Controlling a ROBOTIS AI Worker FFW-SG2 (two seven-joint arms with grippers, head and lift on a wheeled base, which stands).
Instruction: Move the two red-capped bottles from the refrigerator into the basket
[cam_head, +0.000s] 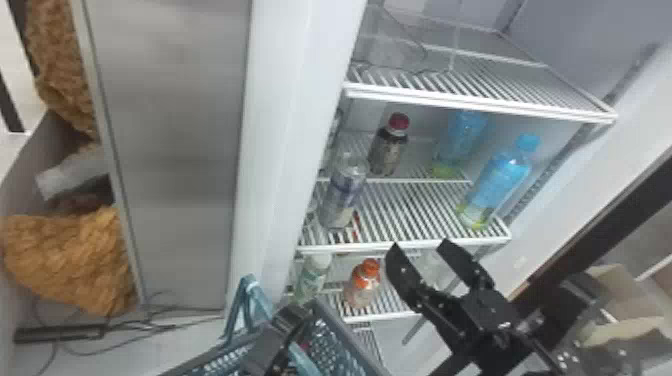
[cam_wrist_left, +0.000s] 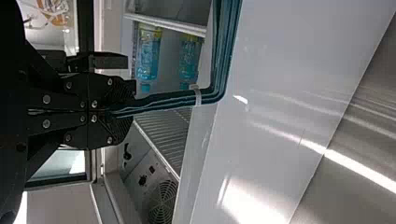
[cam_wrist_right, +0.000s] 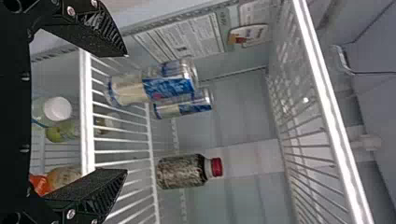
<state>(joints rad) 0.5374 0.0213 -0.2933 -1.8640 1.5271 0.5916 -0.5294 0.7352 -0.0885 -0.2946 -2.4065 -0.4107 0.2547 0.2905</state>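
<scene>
A: ok so what's around the jaws rn?
B: biggest is the white refrigerator (cam_head: 280, 165) with smooth walls and ridged wire shelves (cam_head: 400, 246), past the right jaws. Then a dark blue-grey basket (cam_head: 346, 332), all little holes, right by the left jaws.
A: and the grippers?
B: black left gripper (cam_head: 290, 320) is closed down on the basket's teal, bent, strappy handle (cam_head: 246, 290). Black right gripper (cam_head: 420, 243) has its flat, ridged-pad fingers spread wide, nothing between them.
A: bottles?
B: two tall clear-blue plastic bottles (cam_head: 500, 185), beyond and above the right jaws. Shiny blue-and-white metal cans (cam_wrist_right: 154, 88) ahead of them too, plus a rounded orange-capped bottle (cam_head: 364, 285) just left of them, one shelf down.
A: task stuff tho?
B: one stubby dark bottle with a red cap (cam_head: 389, 147), mottled label, upright on the shelf past the right jaws, not touching them. There's a speck of red in the basket, can't tell what it is.
</scene>
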